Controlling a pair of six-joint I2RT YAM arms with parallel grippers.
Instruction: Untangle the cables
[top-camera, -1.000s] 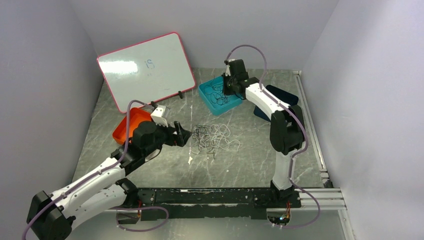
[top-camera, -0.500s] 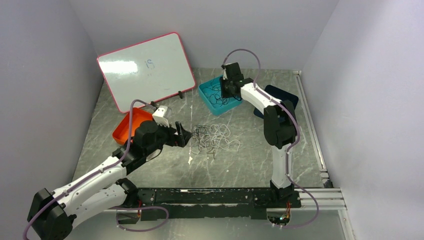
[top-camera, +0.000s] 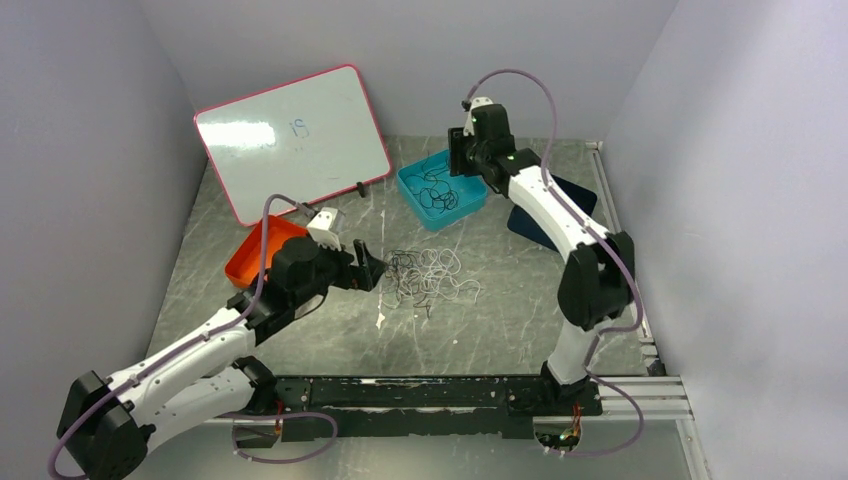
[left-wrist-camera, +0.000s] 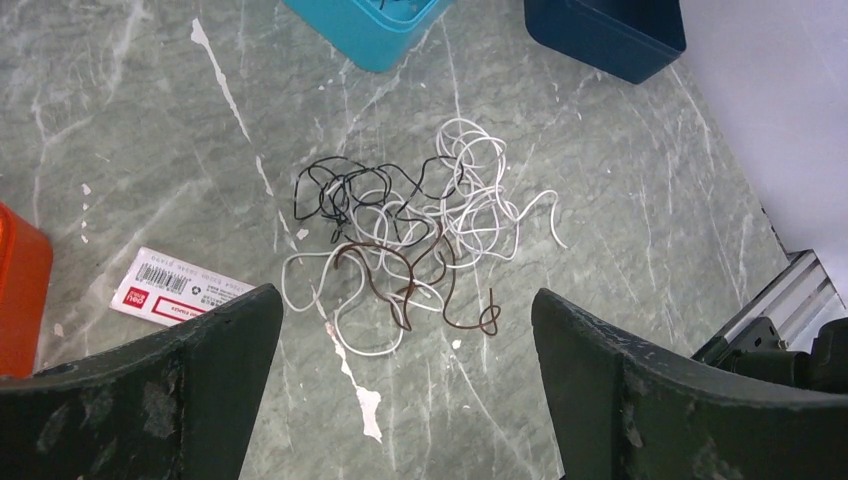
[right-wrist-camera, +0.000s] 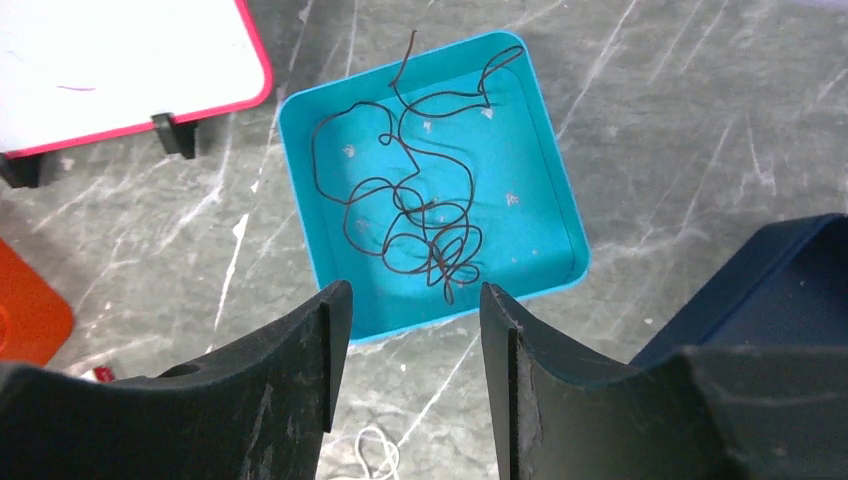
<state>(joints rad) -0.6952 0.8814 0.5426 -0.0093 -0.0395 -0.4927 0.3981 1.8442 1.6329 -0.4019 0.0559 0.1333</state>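
A tangle of white, black and reddish-brown cables lies on the marble table; the left wrist view shows the cables just beyond my fingers. My left gripper hovers at the pile's left edge, and this left gripper is wide open and holds nothing. One dark cable lies loosely coiled in the teal tray. Above the teal tray my right gripper hangs raised. In its own wrist view the right gripper is open with nothing between its fingers.
An orange tray sits behind the left arm. A navy tray lies right of the teal one. A pink-framed whiteboard leans at the back left. A paper label lies left of the pile.
My right gripper has opened and lifted up and back from the teal tray, leaving the dark cable lying in it. The left gripper edged slightly toward the pile.
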